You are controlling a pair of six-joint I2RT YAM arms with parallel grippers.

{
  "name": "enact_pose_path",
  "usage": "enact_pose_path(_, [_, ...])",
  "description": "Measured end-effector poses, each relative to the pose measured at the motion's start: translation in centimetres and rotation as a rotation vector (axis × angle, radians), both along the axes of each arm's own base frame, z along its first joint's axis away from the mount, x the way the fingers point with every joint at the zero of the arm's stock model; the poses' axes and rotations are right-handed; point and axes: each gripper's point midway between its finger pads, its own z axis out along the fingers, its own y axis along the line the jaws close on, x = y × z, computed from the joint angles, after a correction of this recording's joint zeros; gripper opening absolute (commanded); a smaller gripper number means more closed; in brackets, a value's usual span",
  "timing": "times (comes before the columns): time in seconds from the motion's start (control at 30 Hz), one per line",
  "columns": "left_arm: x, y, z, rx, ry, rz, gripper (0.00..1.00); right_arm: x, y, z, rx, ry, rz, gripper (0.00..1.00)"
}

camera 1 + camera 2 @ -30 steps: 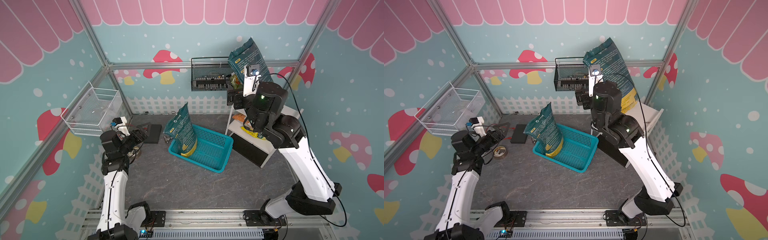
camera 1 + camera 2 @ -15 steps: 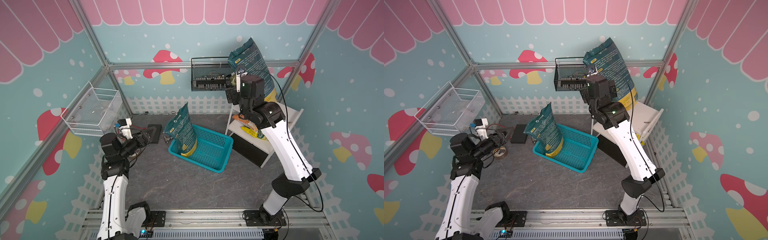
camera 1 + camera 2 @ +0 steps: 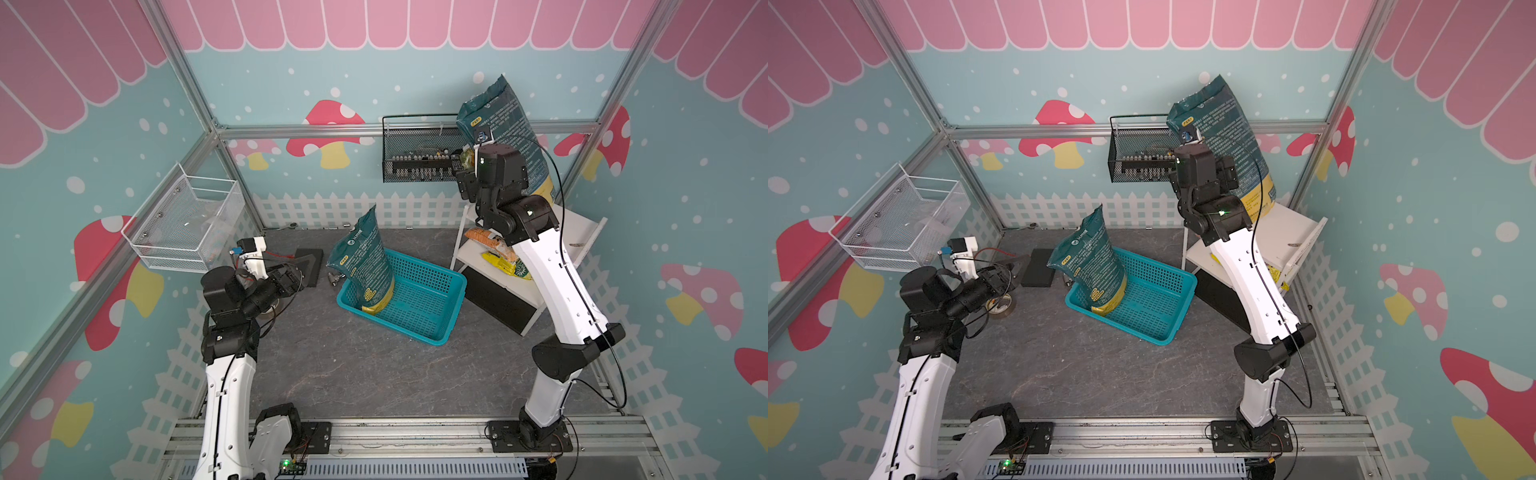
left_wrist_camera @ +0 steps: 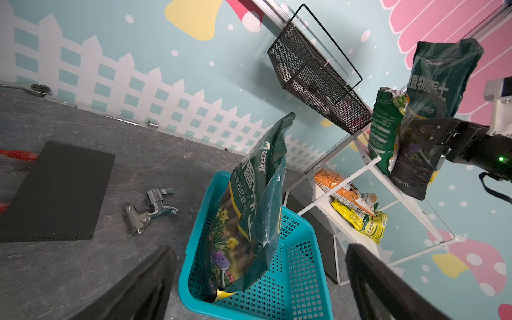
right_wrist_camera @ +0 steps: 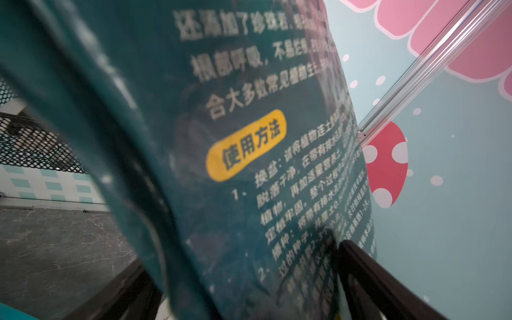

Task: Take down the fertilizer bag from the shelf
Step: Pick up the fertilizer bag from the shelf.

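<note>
Tall dark-green fertilizer bag (image 3: 505,137) stands upright on the top board of the white shelf (image 3: 582,232), leaning toward the back wall beside the black wire basket (image 3: 419,153). Right end effector (image 5: 243,288) is up against it, jaws spread wide either side of the bag's lower part; whether the fingers touch is unclear. Left end effector (image 4: 260,279) hangs open over the table, facing a second green bag (image 4: 255,205) standing in the teal basket (image 4: 299,277).

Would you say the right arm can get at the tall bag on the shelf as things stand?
Probably yes. The right tool is open, and its fingers already straddle the tall bag standing on the shelf. Nothing lies between them; the smaller green bag beside it sits outside the fingers.
</note>
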Motion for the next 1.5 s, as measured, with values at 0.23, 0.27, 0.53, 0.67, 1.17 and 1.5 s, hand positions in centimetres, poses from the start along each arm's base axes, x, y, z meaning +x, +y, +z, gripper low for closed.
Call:
enact_pose_path(0.23, [0.1, 0.1, -0.1, 0.004, 0.004, 0.009, 0.99, 0.1, -1.4, 0.3, 0.000, -0.012, -0.046, 0.53])
enact_pose_path(0.27, [0.1, 0.1, -0.2, 0.004, 0.005, 0.010, 0.99, 0.2, -1.6, 0.4, 0.001, -0.014, -0.054, 0.43])
enact_pose_path(0.53, [0.1, 0.1, -0.3, 0.006, 0.008, 0.011, 0.99, 0.2, -2.4, 0.7, 0.016, -0.032, -0.087, 0.05])
enact_pose_path(0.67, [0.0, 0.2, -0.2, 0.011, 0.005, 0.013, 1.00, 0.1, -2.5, 0.7, 0.022, -0.033, -0.094, 0.00])
enact_pose_path(1.17, [0.0, 0.2, -0.2, 0.017, 0.001, 0.012, 0.99, -2.2, -4.0, 2.5, 0.147, -0.093, -0.129, 0.00])
enact_pose_path(1.5, [0.0, 0.0, -0.2, 0.017, 0.001, 0.007, 0.99, -7.9, -6.5, 5.9, 0.276, -0.171, -0.120, 0.00])
